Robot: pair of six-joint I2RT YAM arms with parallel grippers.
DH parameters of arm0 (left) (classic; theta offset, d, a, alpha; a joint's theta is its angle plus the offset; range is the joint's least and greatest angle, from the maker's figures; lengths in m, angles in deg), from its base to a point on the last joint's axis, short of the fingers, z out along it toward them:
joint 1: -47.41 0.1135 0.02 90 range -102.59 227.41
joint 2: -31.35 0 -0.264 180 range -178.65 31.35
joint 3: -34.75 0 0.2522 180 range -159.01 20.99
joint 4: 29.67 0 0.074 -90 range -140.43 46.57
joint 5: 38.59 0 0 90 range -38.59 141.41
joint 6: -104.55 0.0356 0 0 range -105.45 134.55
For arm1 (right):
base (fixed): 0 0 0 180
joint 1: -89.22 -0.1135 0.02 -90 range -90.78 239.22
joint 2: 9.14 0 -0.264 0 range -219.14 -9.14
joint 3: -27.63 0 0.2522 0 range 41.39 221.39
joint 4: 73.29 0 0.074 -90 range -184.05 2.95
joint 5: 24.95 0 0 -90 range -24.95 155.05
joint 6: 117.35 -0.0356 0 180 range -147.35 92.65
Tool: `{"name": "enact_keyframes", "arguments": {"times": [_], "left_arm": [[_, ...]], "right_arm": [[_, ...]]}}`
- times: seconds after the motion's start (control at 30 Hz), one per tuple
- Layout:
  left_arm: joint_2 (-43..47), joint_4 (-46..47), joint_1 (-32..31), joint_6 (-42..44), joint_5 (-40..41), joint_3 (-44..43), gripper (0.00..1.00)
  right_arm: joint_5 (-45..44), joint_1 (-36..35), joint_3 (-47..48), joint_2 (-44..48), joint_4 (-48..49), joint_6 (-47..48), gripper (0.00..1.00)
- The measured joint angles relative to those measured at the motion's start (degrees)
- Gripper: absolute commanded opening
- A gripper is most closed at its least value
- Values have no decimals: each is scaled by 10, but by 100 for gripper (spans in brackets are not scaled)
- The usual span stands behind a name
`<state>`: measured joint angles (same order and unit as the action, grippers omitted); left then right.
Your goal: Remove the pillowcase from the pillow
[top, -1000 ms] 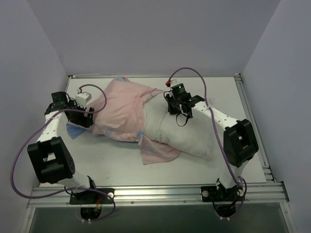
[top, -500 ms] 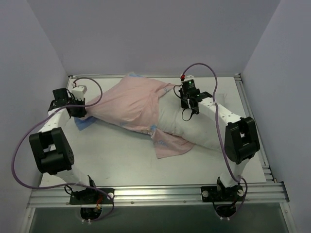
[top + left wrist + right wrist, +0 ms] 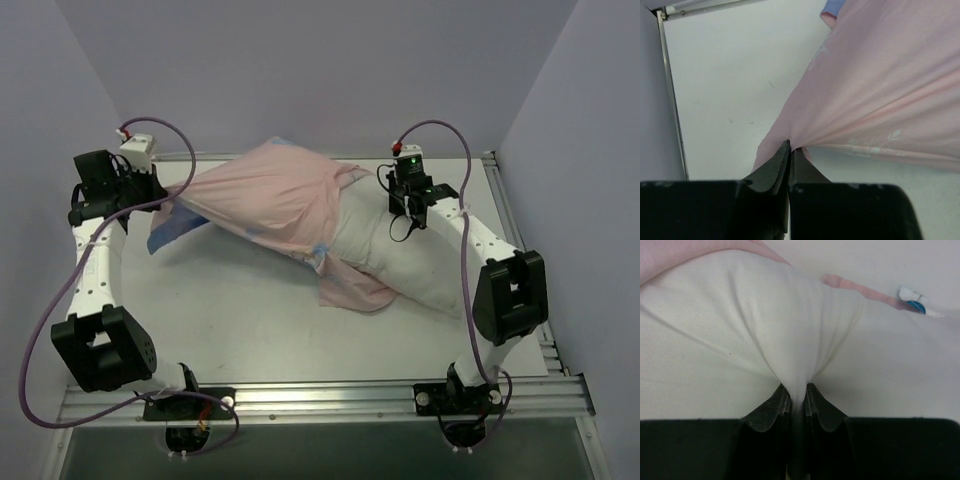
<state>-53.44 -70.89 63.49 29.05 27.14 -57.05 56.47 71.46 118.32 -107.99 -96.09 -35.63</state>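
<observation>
lifted further left, left gripper [image 3: 790,148] pinches the pillowcase [image 3: 880,75]; right gripper [image 3: 796,390] pinches the pillow [image 3: 760,320], seemingly raised.

L arm [image 3: 88,265]: elbow low at approx 7 o'clock, forearm rising to wrist at 10 o'clock. L gripper [image 3: 790,148]: jaws pressed tight, pinching a fold of pillowcase [image 3: 880,75]. R arm [image 3: 478,238]: elbow at 4 o'clock, forearm reaching to 1 o'clock. R gripper [image 3: 795,390]: jaws nearly together, nipping a pucker of pillow [image 3: 740,320].
</observation>
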Motion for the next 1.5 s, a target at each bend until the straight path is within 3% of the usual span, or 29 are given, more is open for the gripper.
{"name": "enact_keyframes", "arguments": {"times": [0.3, 0.43, 0.87, 1.17, 1.33, 1.43, 1.5], "left_arm": [[24, -83, 49, -10, -28, -161, 2], [32, -99, 73, -19, -45, -195, 2], [35, -174, 150, -86, -151, -247, 2], [25, -194, 175, -128, -164, -297, 2], [27, -47, 306, -110, -2, -329, 2], [45, -5, 311, -91, 9, -314, 2], [60, -12, 285, -62, -17, -289, 2]], "right_arm": [[53, 13, 9, 135, -71, -7, 0], [55, 13, 11, 159, -78, -11, 0], [61, 54, -9, 98, -26, -25, 0], [105, 110, -6, 23, 44, -41, 0], [-57, 244, 17, 14, 15, -6, 0], [-115, 306, 27, 21, -3, 5, 0], [-110, 294, 25, 41, -16, 8, 0]]}}
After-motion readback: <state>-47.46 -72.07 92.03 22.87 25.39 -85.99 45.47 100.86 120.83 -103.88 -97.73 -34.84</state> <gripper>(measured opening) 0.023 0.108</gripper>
